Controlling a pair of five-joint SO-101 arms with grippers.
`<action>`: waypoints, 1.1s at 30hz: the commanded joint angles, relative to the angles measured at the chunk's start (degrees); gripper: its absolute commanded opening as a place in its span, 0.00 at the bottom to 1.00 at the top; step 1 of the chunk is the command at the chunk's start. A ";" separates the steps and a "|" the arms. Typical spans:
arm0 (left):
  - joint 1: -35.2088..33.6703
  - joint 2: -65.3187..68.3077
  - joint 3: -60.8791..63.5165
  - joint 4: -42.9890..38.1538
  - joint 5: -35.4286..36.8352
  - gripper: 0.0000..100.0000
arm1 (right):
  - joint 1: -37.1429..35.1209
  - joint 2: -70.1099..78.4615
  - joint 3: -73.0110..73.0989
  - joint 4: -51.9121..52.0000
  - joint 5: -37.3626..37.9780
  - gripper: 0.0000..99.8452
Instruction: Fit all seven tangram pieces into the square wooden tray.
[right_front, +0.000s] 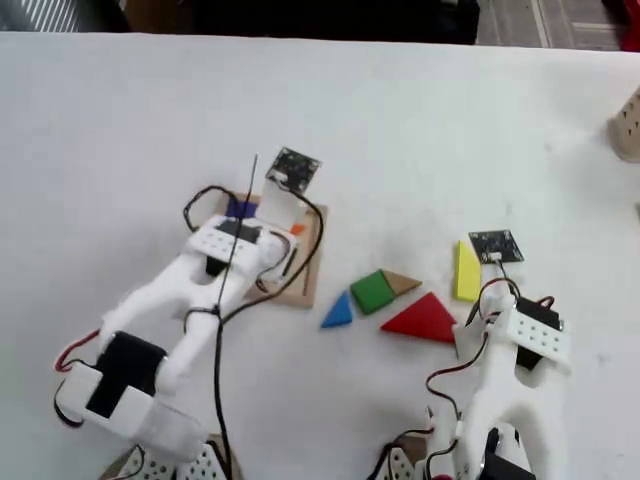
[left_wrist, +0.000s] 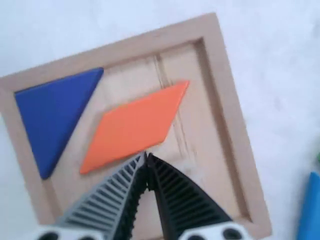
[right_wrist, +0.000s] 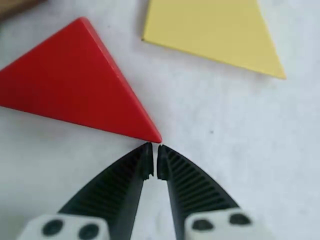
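Done: I count two of seven pieces inside the tray (left_wrist: 227, 100), a big blue triangle (left_wrist: 52, 112) in one corner and an orange parallelogram (left_wrist: 135, 125) close beside it.
Remaining: five pieces lie on the counter (right_front: 400, 120) beside the tray: small blue triangle (right_front: 338, 311), green square (right_front: 371, 291), tan triangle (right_front: 402, 281), red triangle (right_wrist: 75, 85) and yellow triangle (right_wrist: 210, 30).
Left end effector (left_wrist: 146, 160): clenched on nothing, over the tray, tips at the parallelogram's edge.
Right end effector (right_wrist: 152, 160): clenched, empty, tips just beside a corner of the red triangle.
Progress: early, I judge; most of the fitting is yet to come.
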 joint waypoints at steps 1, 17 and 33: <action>1.36 -4.53 -2.90 3.25 0.44 0.02 | 0.66 -1.54 -0.35 -0.57 0.88 0.02; -2.86 -6.20 5.45 -3.78 0.97 0.02 | 0.66 -1.54 -0.35 -0.48 0.97 0.02; -3.21 11.03 -15.47 1.49 1.05 0.02 | 0.66 -1.54 -0.35 -0.40 0.97 0.02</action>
